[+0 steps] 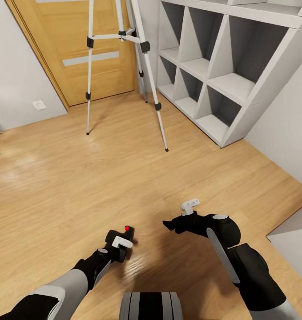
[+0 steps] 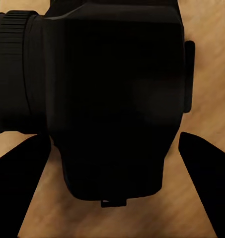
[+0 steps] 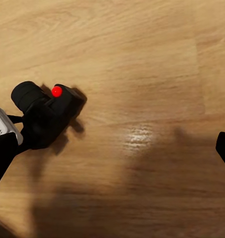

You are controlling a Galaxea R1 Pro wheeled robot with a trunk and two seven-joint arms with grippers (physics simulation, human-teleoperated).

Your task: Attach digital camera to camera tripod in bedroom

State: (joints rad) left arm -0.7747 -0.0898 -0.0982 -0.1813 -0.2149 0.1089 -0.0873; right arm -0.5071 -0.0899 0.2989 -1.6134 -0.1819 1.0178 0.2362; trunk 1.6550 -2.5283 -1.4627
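Observation:
The digital camera point(image 1: 123, 235), a chunky black body with a red button on top, is held low over the wood floor by my left gripper point(image 1: 118, 244), which is shut on it. In the left wrist view the camera body point(image 2: 112, 99) is very close, with a dark finger point(image 2: 23, 183) on each side. My right gripper point(image 1: 167, 225) hangs open just right of the camera, and its wrist view shows the camera point(image 3: 45, 116) off to the left side. The camera tripod point(image 1: 148, 75) stands ahead by the door on silver legs, its head cut off by the picture's edge.
An oak door point(image 1: 70, 49) with pale stripes is behind the tripod. White cube shelves point(image 1: 222, 66) line the right wall. Light wood floor point(image 1: 102, 178) stretches between me and the tripod. A grey wall point(image 1: 13, 66) with a socket is at left.

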